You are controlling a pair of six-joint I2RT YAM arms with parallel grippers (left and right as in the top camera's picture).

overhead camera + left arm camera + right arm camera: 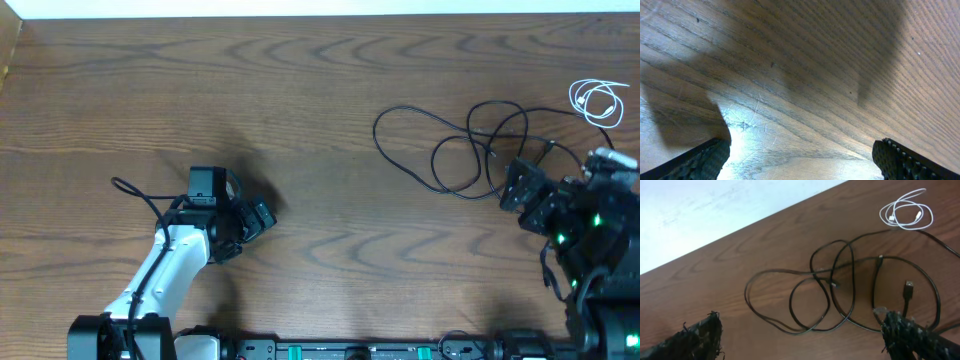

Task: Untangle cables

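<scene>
Overhead view: the black cable (470, 150) lies in loose overlapping loops on the right part of the bench (300, 90). The small coiled white cable (598, 100) sits against it at the right edge, toward the far corner. The right end effector (520, 185) is at the near side of the black loops. The left end effector (262, 215) is well apart, over bare wood left of centre.

The right wrist view alone shows a flat metal plug (909, 289) on the black cable (840, 295); any print on it is too small to read. Its fingers (695, 337) stand wide, nothing gripped; the right one overlaps a strand, contact unclear. The left wrist view shows only wood grain, shadow and wide-spread fingers (695, 162), both cut off by the frame.
</scene>
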